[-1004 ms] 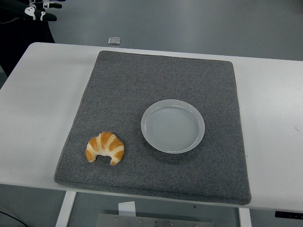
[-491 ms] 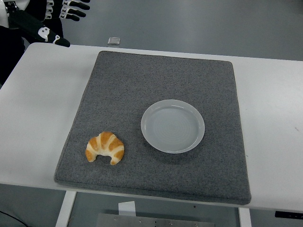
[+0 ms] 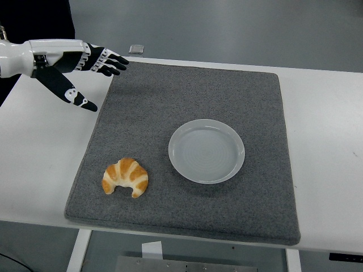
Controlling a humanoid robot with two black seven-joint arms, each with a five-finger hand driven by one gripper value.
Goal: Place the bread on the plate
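The left hand (image 3: 79,65) hovers over the white table's (image 3: 39,147) far-left corner, fingers spread, empty. A grey mat (image 3: 187,102) carries croissant (image 3: 125,177) and plate (image 3: 206,151), apart.

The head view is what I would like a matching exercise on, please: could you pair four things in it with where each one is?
Things:
1. croissant
2. plate
3. left hand
4. grey mat

Places:
A. above the table's far left part, fingers spread, holding nothing
B. on the mat's near left part, apart from the plate
C. spread over the middle of the white table
D. on the mat, right of centre, with nothing on it

Pairs: 1-B, 2-D, 3-A, 4-C
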